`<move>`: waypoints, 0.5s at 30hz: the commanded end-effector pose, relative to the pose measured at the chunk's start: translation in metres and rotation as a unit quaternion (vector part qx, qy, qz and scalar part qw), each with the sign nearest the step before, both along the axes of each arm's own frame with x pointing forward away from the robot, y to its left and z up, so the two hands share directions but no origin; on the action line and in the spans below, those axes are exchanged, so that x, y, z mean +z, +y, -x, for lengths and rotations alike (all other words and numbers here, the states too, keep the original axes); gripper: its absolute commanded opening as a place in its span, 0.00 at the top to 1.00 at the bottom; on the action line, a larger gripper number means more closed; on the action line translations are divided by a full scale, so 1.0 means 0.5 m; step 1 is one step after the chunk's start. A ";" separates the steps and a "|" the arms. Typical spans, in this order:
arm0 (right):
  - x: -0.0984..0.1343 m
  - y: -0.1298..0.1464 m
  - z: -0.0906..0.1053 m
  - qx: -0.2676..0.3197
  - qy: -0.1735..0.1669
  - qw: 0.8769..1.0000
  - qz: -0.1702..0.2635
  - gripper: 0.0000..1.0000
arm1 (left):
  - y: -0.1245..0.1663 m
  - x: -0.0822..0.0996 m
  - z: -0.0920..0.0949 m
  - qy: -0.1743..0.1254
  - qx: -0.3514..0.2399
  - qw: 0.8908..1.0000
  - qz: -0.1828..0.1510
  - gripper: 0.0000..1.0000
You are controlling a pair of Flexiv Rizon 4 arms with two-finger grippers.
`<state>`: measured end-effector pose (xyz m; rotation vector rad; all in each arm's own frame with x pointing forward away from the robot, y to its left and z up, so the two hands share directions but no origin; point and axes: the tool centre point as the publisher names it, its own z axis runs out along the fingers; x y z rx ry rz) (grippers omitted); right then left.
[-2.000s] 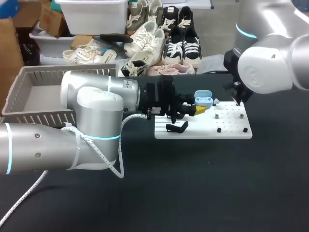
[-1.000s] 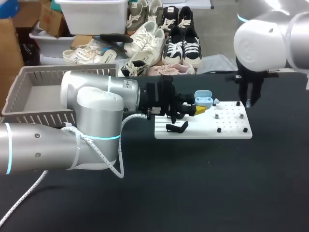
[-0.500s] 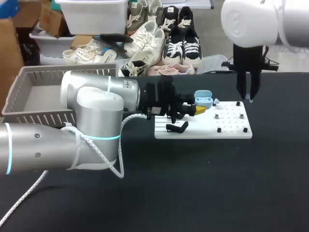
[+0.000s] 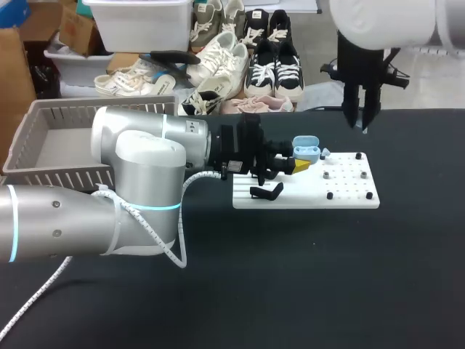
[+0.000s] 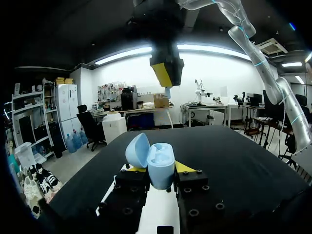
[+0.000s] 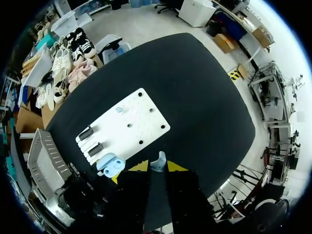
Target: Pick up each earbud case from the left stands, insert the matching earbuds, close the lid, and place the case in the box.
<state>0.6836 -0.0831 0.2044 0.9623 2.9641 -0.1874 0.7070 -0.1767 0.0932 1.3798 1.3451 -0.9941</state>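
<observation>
My left gripper (image 4: 301, 163) is shut on a light blue earbud case (image 4: 306, 150) with its lid open, held just over the middle of the white board (image 4: 349, 190). In the left wrist view the case (image 5: 155, 163) sits between the yellow fingertips (image 5: 183, 167), lid tipped back. My right gripper (image 4: 360, 122) hangs high above the board's far edge, pointing down. Its wrist view shows it shut on a small light blue earbud (image 6: 158, 162), with the open case (image 6: 111, 164) and the board (image 6: 127, 126) far below. Another earbud (image 4: 325, 153) lies on the board beside the case.
A black stand (image 4: 267, 193) lies on the board's left part. Several black pegs (image 4: 329, 195) dot the board. A grey slatted box (image 4: 40, 116) stands at the table's back left, partly behind my left arm. Dark tabletop (image 4: 305, 276) stretches in front of the board.
My right gripper has risen from the board's far right corner and shifted slightly left, carrying the earbud. The left arm and the case have not moved.
</observation>
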 end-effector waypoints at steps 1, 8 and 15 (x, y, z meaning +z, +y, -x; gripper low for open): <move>0.021 0.014 0.031 0.004 -0.033 0.999 -0.006 1.00 | 0.001 -0.002 0.001 -0.001 0.001 1.000 0.002 1.00; 0.028 0.052 0.026 0.028 -0.051 0.998 -0.031 1.00 | 0.001 -0.002 0.001 -0.001 0.001 1.000 0.002 1.00; 0.028 0.090 0.040 0.030 -0.062 0.996 -0.049 1.00 | 0.001 -0.002 0.001 -0.001 0.001 1.000 0.002 1.00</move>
